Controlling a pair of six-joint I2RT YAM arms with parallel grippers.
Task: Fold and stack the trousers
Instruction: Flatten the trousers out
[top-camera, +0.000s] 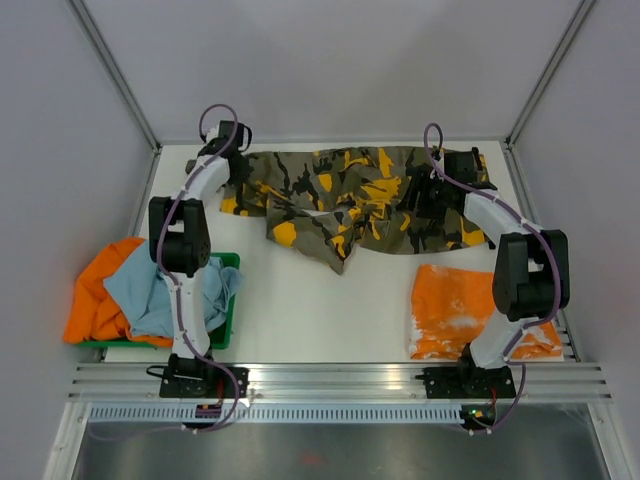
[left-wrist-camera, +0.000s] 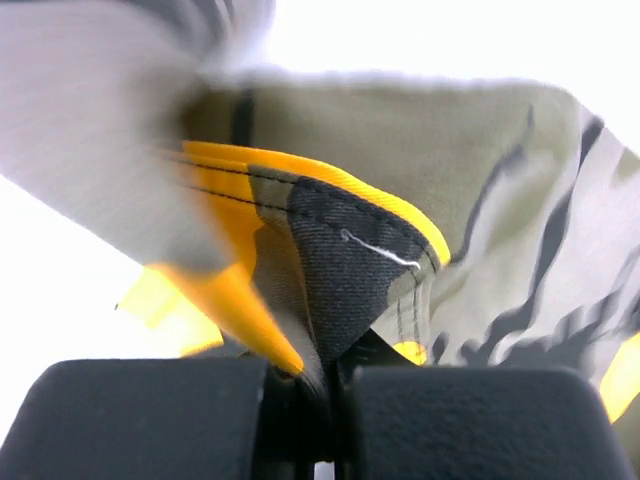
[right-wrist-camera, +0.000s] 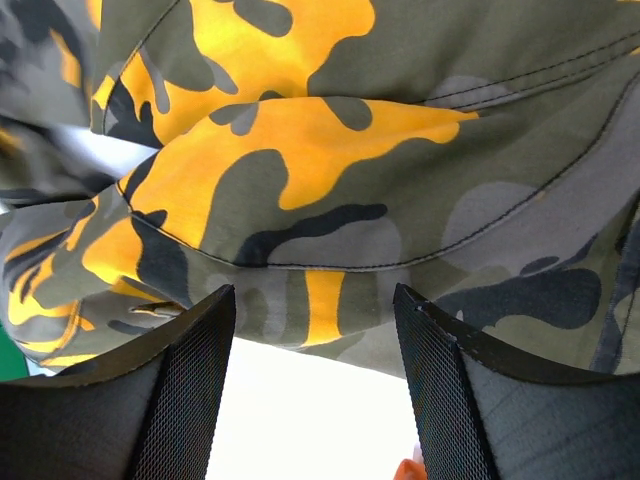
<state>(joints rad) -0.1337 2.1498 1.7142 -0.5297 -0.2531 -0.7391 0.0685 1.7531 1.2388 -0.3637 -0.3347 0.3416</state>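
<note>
The camouflage trousers lie crumpled across the far part of the white table, from left to right. My left gripper is at their far left end, shut on a fold of the trousers, which rises from between the pads. My right gripper is over the trousers' right part, open. Its fingers stand apart above the cloth.
A green bin at the near left holds orange and light blue garments. A folded orange and white garment lies at the near right, by the right arm's base. Grey walls close in the table.
</note>
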